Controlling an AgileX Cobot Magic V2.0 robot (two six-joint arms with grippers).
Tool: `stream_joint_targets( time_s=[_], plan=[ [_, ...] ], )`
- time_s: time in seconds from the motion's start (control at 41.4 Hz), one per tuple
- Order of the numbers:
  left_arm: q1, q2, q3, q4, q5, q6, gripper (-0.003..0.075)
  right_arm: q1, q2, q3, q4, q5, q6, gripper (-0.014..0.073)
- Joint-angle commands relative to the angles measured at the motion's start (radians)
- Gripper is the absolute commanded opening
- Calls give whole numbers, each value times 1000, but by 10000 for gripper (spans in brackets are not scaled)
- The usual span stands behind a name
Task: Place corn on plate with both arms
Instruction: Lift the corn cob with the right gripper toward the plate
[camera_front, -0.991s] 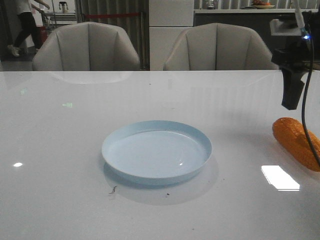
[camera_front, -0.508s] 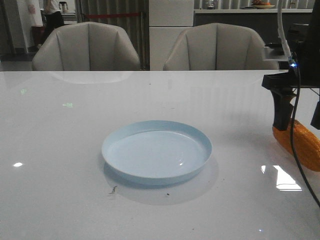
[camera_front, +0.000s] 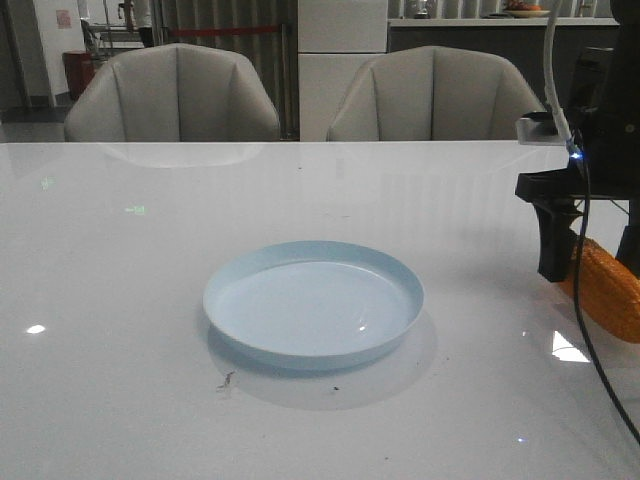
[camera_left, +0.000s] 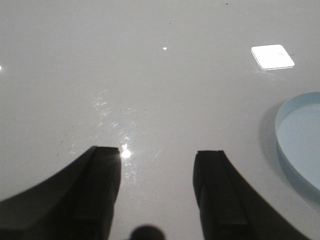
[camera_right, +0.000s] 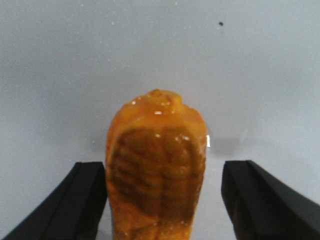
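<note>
Straddling the corn (camera_right: 156, 170) with my right gripper (camera_right: 162, 200), I am keeping my fingers (camera_right: 85, 200) wide apart so the cob sits between them with room on both sides; one finger is lying just beside its flank, the other is standing well clear. Nothing is being squeezed yet. The corn is lying flat on the table (camera_front: 120, 300), well to the right of the plate (camera_front: 314, 301) and near the table's right edge, with its rounded end pointing away from my wrist. I am lining up along its length, because a grip across the narrow width looks to me more secure than one on the tapered end.

In the front view my right finger is hanging in front of the corn, on its plate side, which is why part of the orange body is hidden there. A white cable (camera_front: 551, 60) is running down my right arm.

My left gripper (camera_left: 157, 190) is hovering above bare table well away from the plate, on the side away from the corn, its fingers spread and holding nothing. I am judging that it is waiting there, well off from the plate, because the task calls for both arms.

The plate is sitting bare in the middle of the table. Closing on the glossy, bumpy cob could let it roll or slip, so a centred, slow squeeze seems wise.
</note>
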Motion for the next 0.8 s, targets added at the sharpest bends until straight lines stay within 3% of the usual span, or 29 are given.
stream_joint_targets(
  time_s=[0.0, 0.242, 0.532, 0.774],
  plan=[
    [-7, -9, -28, -9, -73, -12, 401, -5, -56, -31, 9, -11, -1, 580],
    [-7, -9, -28, -9, -73, -12, 401, -5, -42, -31, 9, -19, -1, 546],
    [-7, -9, -28, -9, -73, -12, 401, -5, -40, -31, 9, -11, -1, 311],
    [-7, -9, -28, -9, -73, -12, 401, -5, -40, -40, 9, 0, -1, 288]
  ],
)
